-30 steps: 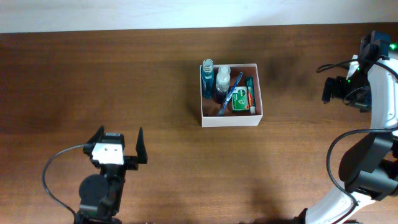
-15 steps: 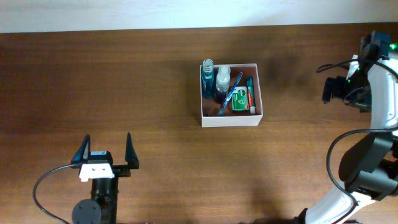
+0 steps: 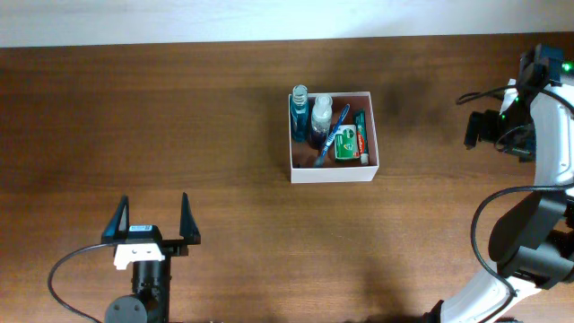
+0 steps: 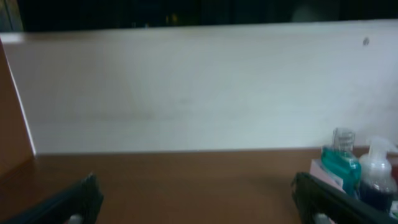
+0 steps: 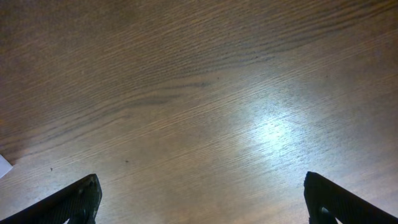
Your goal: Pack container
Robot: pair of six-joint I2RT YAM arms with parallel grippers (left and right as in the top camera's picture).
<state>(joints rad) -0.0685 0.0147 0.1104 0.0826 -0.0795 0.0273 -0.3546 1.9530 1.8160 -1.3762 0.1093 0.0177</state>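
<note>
**Both pincers released, container filled at mid-counter**

The left pincer point(image 3: 153, 203) stands wide open and grips nothing; its two dark fingers point(image 3: 186, 213) point toward the far edge of the brown wooden counter point(image 3: 179, 108). Only bare wood lies between them. From its wrist camera, the fingers frame a stretch of counter running up to a pale wall point(image 4: 186, 93).

The container point(image 3: 333, 173) sits ahead of this pincer and off to its right, well apart from it. It is a square, shallow, white-walled box resting flat on the counter. Inside it, along the side nearer the left pincer, a bottle of blue-green liquid point(image 3: 298, 115) stands in the far corner. A spray bottle point(image 3: 321, 115) with a white head is just beside it. Further from the left pincer, a blue toothbrush point(image 3: 335, 133) lies slanted across the floor of the box. A green packet point(image 3: 345, 146) and a slim green and red tube point(image 3: 360, 135) lie next to it. In the left wrist view, the two bottles rise just past the right-hand finger.

The right pincer point(image 5: 200, 177) is also spread wide and holds nothing. Its wrist camera shows bare wood grain and a bright glare between the fingertips. It hangs well apart from the container, on the side where the tube lies. A small white corner shows at the left edge of that view; I cannot tell what it belongs to.
</note>
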